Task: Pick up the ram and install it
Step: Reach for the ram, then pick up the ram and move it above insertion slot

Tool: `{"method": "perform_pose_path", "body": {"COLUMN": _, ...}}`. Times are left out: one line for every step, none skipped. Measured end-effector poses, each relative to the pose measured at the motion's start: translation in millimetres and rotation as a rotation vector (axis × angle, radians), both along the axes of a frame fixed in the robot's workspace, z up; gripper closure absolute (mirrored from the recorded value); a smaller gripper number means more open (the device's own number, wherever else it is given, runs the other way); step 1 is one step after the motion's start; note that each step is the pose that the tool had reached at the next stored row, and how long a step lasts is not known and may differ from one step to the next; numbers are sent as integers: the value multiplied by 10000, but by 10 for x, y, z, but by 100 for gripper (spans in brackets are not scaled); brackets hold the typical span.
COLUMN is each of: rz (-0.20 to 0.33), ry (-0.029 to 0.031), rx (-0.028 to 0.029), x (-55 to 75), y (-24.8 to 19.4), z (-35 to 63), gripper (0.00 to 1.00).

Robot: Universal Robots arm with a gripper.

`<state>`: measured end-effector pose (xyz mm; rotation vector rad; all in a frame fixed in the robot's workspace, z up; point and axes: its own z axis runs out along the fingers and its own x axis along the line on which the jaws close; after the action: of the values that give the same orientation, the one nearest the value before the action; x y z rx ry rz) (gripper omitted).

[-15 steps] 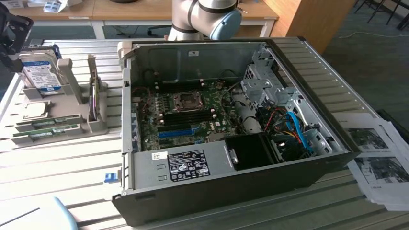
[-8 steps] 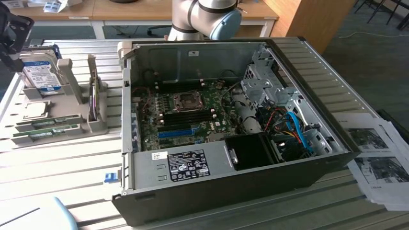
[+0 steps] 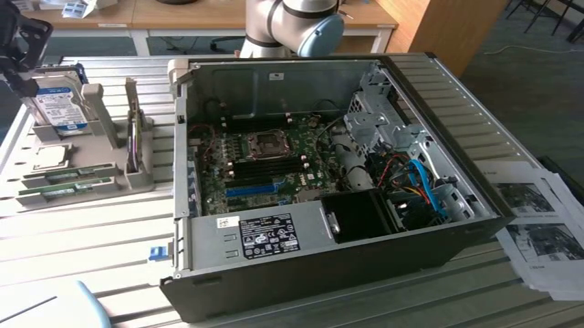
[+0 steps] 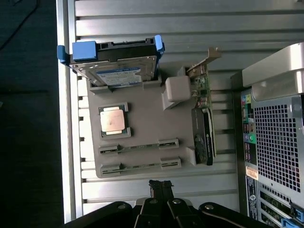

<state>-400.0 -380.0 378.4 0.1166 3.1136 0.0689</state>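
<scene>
You get soft, even light on the slatted table; the computer case is shaded inside; the wrist view's floor reads nearly black.

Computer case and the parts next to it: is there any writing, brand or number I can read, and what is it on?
No text reads clearly enough to quote.
Hard drive label: blue and white print, too small.
Black label inside the computer case: white marks, blurred.
White sticker beside it: too small.
Printed sheets at the exterior view's right: too small.
</scene>
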Motion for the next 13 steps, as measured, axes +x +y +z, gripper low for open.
{"method": "perform_pose_path", "body": {"rz": 1, "ry": 0, "rx": 0, "x": 0, "y": 17, "z": -4, "gripper": 91}}
{"method": "perform_pose_path", "body": {"rz": 0, "ry": 0, "rx": 0, "x": 0, "y": 30, "z": -7, "gripper": 91}}
{"method": "perform_pose_path", "body": {"rz": 0, "ry": 0, "rx": 0, "x": -1, "y": 41, "z": -10, "gripper": 91}}
{"method": "perform_pose_path", "body": {"rz": 0, "ry": 0, "rx": 1, "x": -1, "y": 49, "z": -11, "gripper": 91}}
{"method": "perform_pose_path", "body": {"rz": 0, "ry": 0, "rx": 0, "x": -1, "y": 49, "z": -11, "gripper": 91}}
{"method": "perform_pose_path", "body": {"rz": 0, "ry": 0, "rx": 0, "x": -1, "y": 49, "z": -11, "gripper": 91}}
{"method": "perform_pose_path", "body": {"rz": 1, "ry": 0, "rx": 0, "x": -1, "y": 49, "z": -11, "gripper": 91}}
{"method": "perform_pose_path", "body": {"rz": 0, "ry": 0, "rx": 0, "x": -1, "y": 50, "z": -11, "gripper": 91}}
{"method": "perform_pose_path", "body": {"rz": 0, "ry": 1, "rx": 0, "x": -1, "y": 50, "z": -11, "gripper": 91}}
{"method": "perform_pose_path", "body": {"rz": 0, "ry": 0, "rx": 0, "x": -1, "y": 50, "z": -11, "gripper": 91}}
{"method": "perform_pose_path", "body": {"rz": 0, "ry": 0, "rx": 0, "x": -1, "y": 50, "z": -11, "gripper": 91}}
{"method": "perform_pose_path", "body": {"rz": 1, "ry": 1, "rx": 0, "x": -1, "y": 50, "z": -11, "gripper": 91}}
{"method": "perform_pose_path", "body": {"rz": 0, "ry": 0, "rx": 0, "x": -1, "y": 50, "z": -11, "gripper": 91}}
